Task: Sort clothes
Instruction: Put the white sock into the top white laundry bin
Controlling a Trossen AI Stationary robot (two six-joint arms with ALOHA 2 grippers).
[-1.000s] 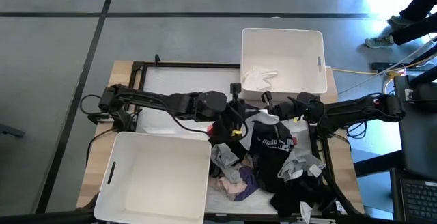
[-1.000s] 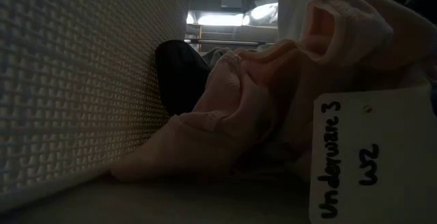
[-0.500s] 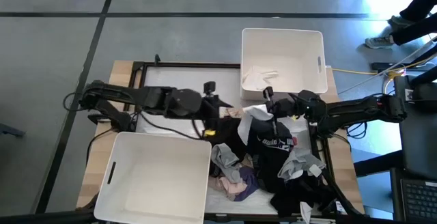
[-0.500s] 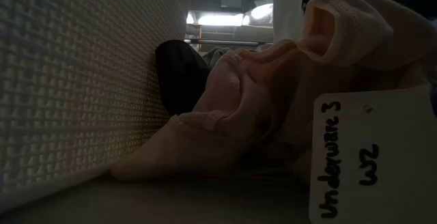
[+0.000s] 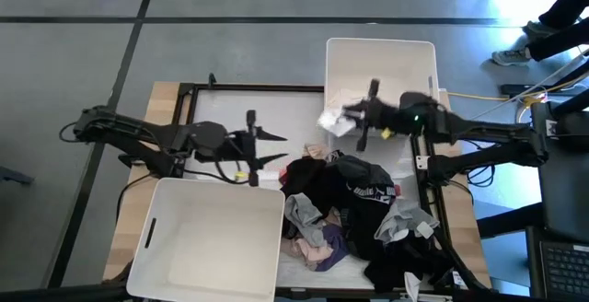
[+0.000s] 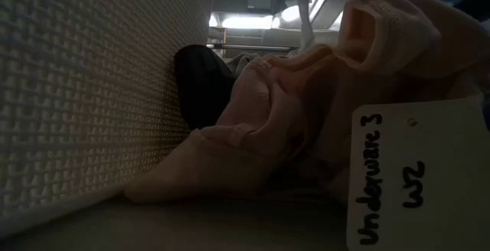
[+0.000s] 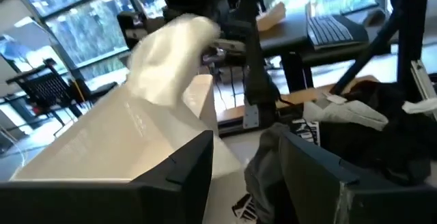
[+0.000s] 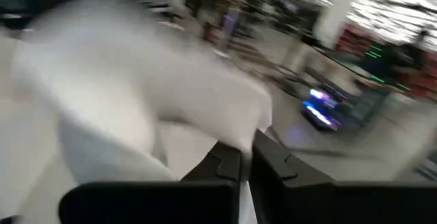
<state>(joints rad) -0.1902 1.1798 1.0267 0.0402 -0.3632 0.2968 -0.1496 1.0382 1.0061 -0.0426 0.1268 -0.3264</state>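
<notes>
Carrying a white garment over the near left corner of the far white bin, the right gripper has its jaws pinched shut on the cloth; my guess is that whites go in this bin, so the piece is held above the rim ready to be dropped inside. Farther left, the left gripper hangs over bare counter with its fingers partly open and nothing between them, pulled clear of the heap, probably to leave room for the other arm. Most of the clothes lie in a mixed pile at the near right, beside the near white bin, which looks empty from above. Only the high view shows both bins and both arms together. From the right wrist the pinched white cloth fills much of the left half of the picture. At counter height a pale pink garment lies against a bin wall, with a handwritten tag that the overhead camera cannot resolve
</notes>
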